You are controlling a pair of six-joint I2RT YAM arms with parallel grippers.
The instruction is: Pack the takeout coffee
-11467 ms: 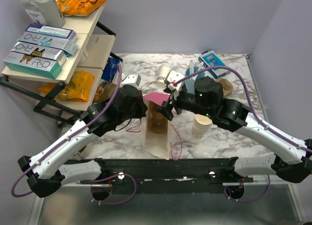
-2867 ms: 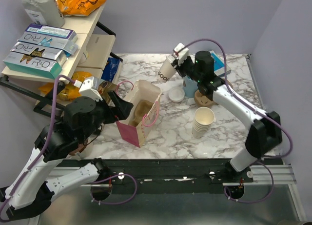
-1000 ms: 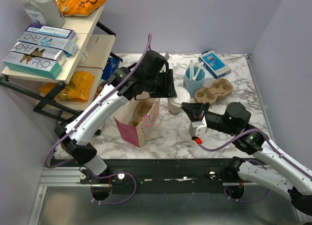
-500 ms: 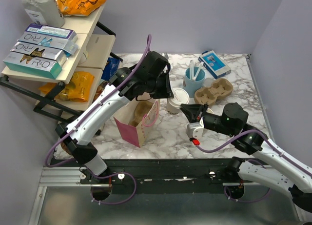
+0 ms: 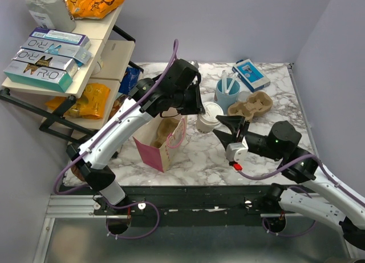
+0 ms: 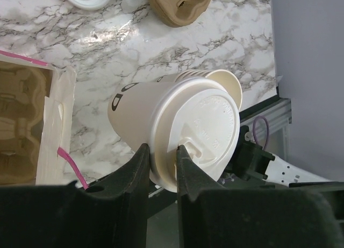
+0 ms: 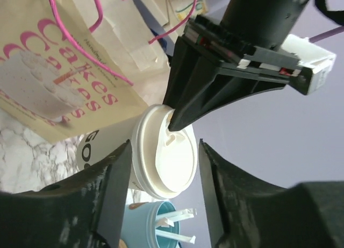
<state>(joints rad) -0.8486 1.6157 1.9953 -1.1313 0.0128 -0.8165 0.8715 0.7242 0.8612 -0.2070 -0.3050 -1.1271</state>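
The takeout coffee point(image 5: 209, 118), a white paper cup with a white lid and dark lettering, hangs tilted in the air from my left gripper, just right of the pink-and-cream paper bag point(image 5: 161, 142). My left gripper point(image 5: 198, 107) is shut on the lid's rim, one finger inside the rim and one outside, as the left wrist view point(image 6: 163, 161) shows on the cup point(image 6: 156, 116). My right gripper point(image 5: 225, 125) is open and empty, pointing at the cup from the right. In the right wrist view its fingers point(image 7: 113, 199) flank the lidded cup point(image 7: 161, 159) without touching.
The bag holds a brown cup carrier point(image 5: 169, 129). A light-blue mug with white sticks point(image 5: 227, 90), a second cardboard carrier point(image 5: 251, 108) and a blue box point(image 5: 251, 73) lie behind. Stacked cream cups point(image 6: 230, 82) stand in front and to the right of the coffee. A loaded shelf point(image 5: 68, 52) stands left.
My right arm has moved slightly to the right, still close to the cup. My left gripper has taken hold of the lid and the cup has shifted slightly right.
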